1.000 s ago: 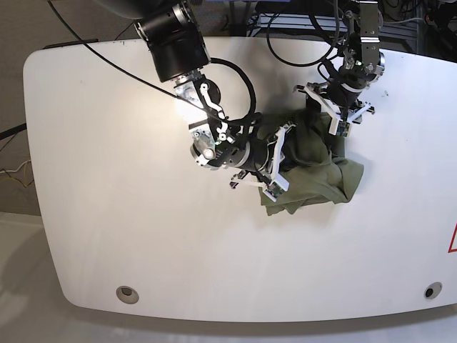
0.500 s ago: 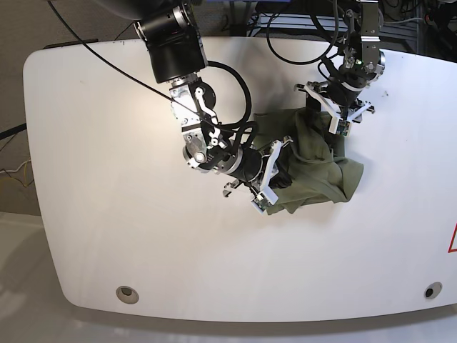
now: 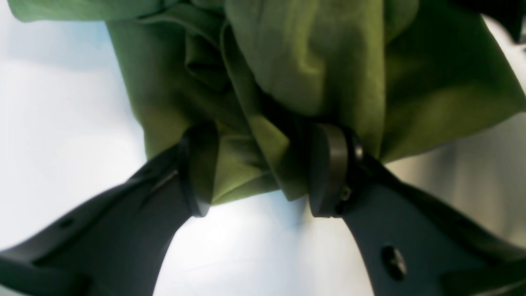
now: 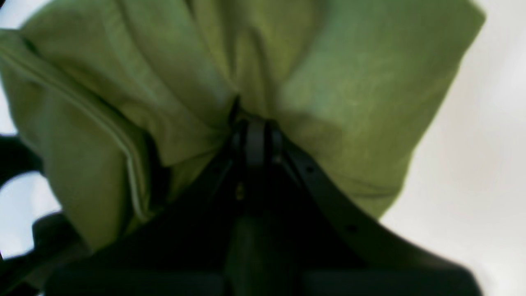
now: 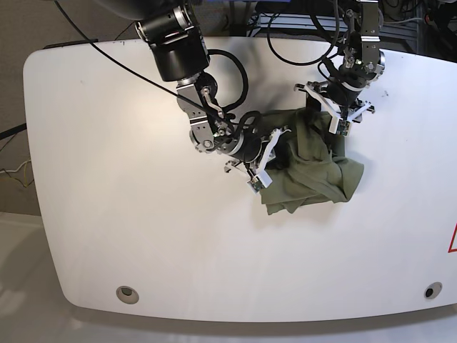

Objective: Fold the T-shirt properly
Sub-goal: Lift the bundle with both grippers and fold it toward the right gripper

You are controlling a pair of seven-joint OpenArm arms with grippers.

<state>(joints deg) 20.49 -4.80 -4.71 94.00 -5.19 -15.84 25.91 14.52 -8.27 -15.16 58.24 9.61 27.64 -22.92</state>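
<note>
The olive-green T-shirt lies crumpled in a heap on the white table, right of centre. My right gripper is at the heap's left edge. In the right wrist view it is shut on a pinched fold of the T-shirt, whose cloth bunches around the tips. My left gripper is at the heap's far edge. In the left wrist view it stands open, and a hanging bundle of the T-shirt lies between its dark pads.
Black cables loop from the right arm over the table's far side. Two round holes sit near the table's front edge. A red marking shows at the right edge.
My right arm moved: its gripper came down a little, with the cloth edge still held. The left arm stayed where it was.
</note>
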